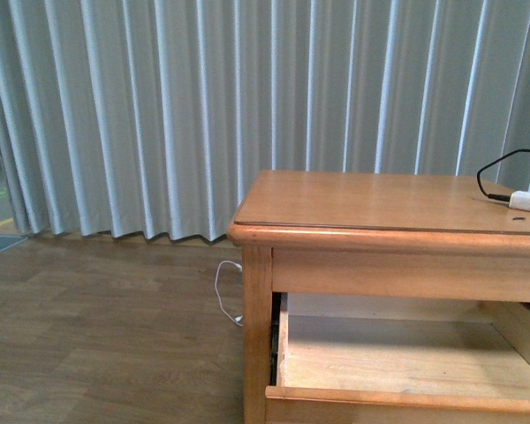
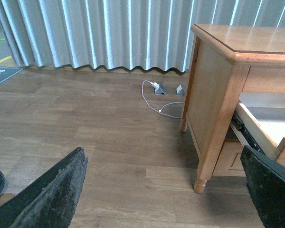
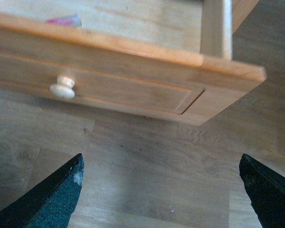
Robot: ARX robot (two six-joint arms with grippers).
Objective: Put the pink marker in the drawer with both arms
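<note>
The drawer [image 1: 406, 402] of the wooden table [image 1: 371, 208] stands pulled open, its light wood floor showing. In the right wrist view the drawer front [image 3: 133, 85] with its pale round knob [image 3: 62, 87] is close, and the pink marker [image 3: 62, 20] lies inside the drawer near its front wall. My right gripper [image 3: 161, 199] hangs open over bare floor in front of the drawer, holding nothing. My left gripper [image 2: 164, 194] is open too, above the floor beside the table's front leg [image 2: 213, 142]. Neither arm appears in the front view.
A white adapter [image 1: 527, 200] with a black cable lies on the table top at the right. A white cable [image 2: 156, 102] runs across the wood floor to floor sockets [image 2: 160, 89] by the grey curtain [image 1: 247, 106].
</note>
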